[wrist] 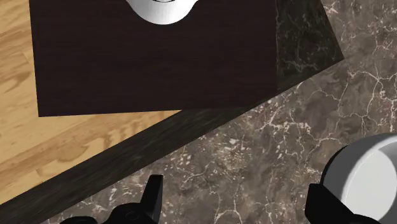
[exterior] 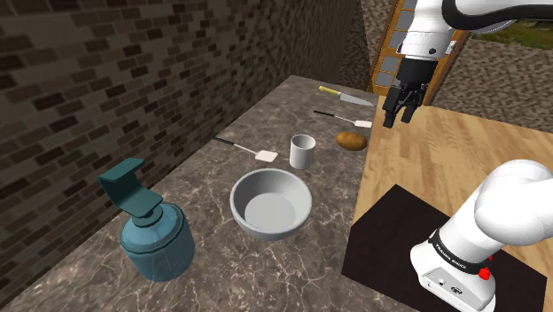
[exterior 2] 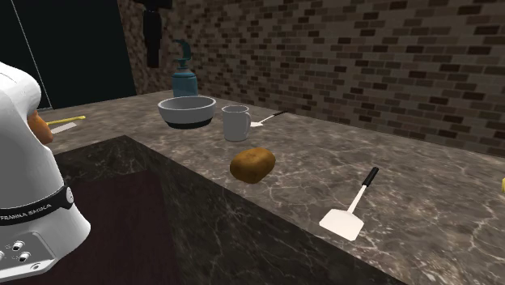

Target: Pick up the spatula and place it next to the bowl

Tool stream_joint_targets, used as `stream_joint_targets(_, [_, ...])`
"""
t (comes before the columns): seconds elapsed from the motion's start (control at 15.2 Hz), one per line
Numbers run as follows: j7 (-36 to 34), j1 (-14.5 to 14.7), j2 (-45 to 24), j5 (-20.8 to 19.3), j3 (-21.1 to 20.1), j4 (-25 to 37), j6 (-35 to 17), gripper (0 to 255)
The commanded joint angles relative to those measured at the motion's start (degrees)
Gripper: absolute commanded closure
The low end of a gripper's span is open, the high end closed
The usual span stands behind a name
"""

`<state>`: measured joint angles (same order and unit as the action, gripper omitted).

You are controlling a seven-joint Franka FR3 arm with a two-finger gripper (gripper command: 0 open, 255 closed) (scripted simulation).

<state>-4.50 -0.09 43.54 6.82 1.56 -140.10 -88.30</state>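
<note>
- Hovering at the shoulder view's upper right, the gripper (exterior: 399,121) hangs high, jaws wide, empty.
- Upper spatula (exterior: 341,116) lies by the potato (exterior: 351,140); lower spatula (exterior: 246,148) lies mid-frame, just left of the cup (exterior: 302,151).
- Risk: picking the wrong one, as the task doesn't say which.
- Thin flat handles could slip from a shallow pinch.
- Setting down may knock the cup, which crowds the bowl (exterior: 270,202).

Polished veined marble counter (exterior: 199,182), wooden floor (exterior: 443,155)
</note>
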Motion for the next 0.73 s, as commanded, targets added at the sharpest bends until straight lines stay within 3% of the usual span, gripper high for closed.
stream_joint_targets(0.0, [0.00,0.00,0.00,0.00,0.00,0.00,0.00,0])
stream_joint_targets(0.66, [16.81,-1.80,-12.12,-7.82,9.40,-0.27,-14.56,0])
